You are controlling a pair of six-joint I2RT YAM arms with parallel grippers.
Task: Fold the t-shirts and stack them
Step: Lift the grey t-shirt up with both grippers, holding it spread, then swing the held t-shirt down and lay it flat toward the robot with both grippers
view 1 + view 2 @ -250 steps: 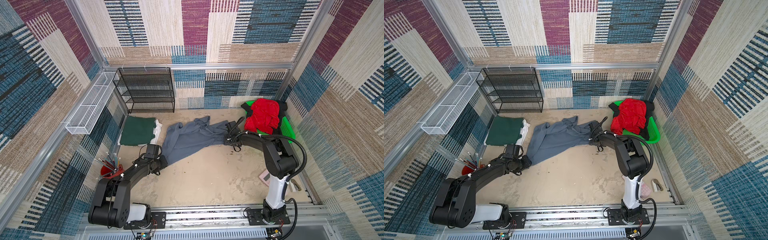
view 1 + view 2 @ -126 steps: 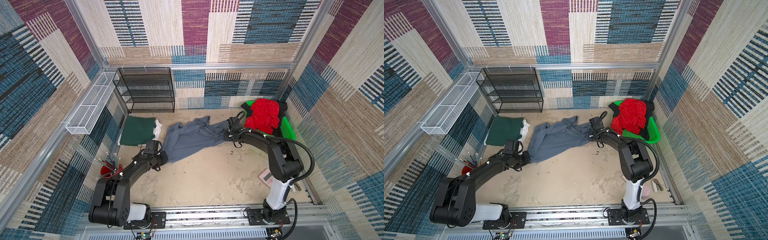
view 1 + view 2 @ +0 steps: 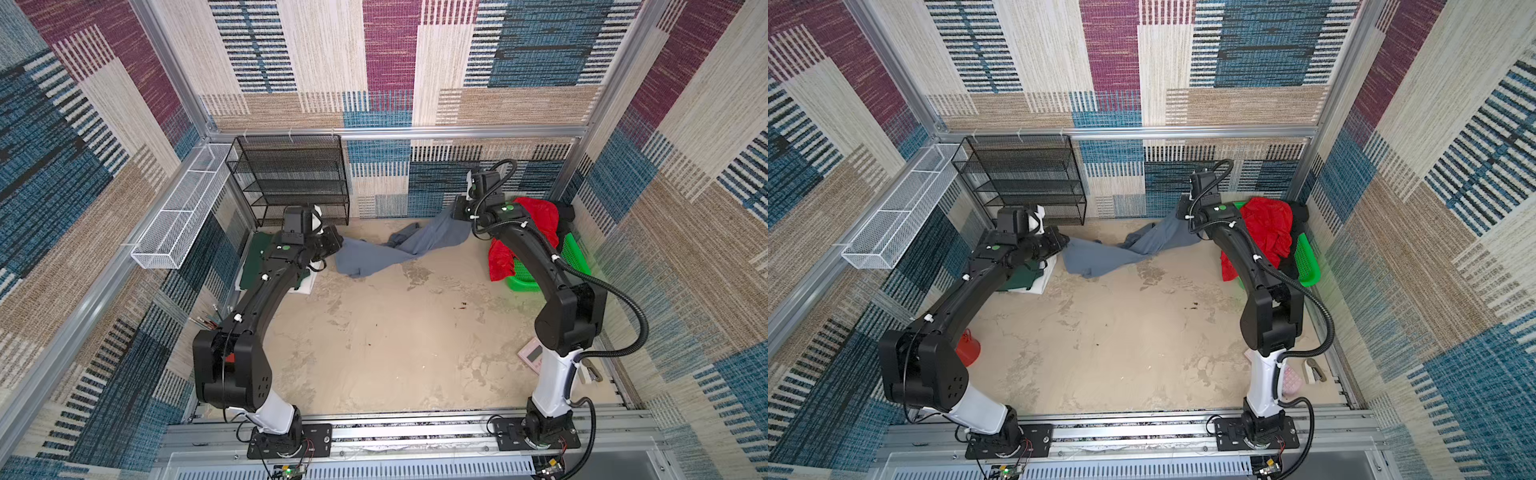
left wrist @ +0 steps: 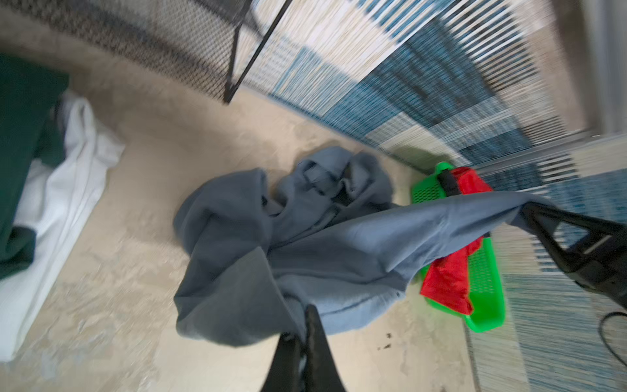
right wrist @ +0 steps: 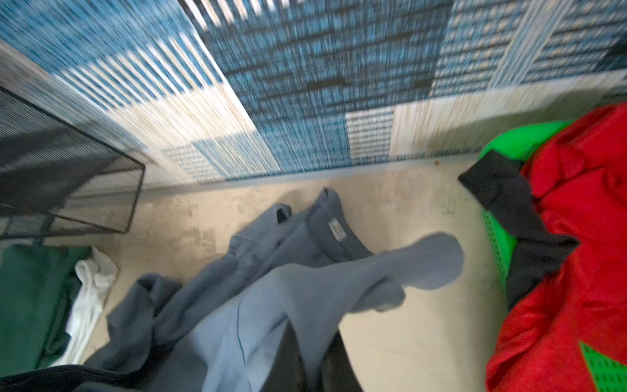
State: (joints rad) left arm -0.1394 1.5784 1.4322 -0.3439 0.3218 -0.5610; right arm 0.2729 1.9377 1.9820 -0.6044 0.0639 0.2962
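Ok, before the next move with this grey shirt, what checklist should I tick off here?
1. Left gripper shut on the grey t-shirt: ok.
2. Right gripper shut on its opposite end: ok.
3. Grey t-shirt lifted clear of the table: not ok, its middle lies bunched there.
4. Cloth taut and untwisted between the grippers: not ok, it sags in folds.
5. Dark green t-shirt on white t-shirt, apart from the grey one: ok, bare table shows between them.
6. Red t-shirt and black t-shirt in the green basket: ok.
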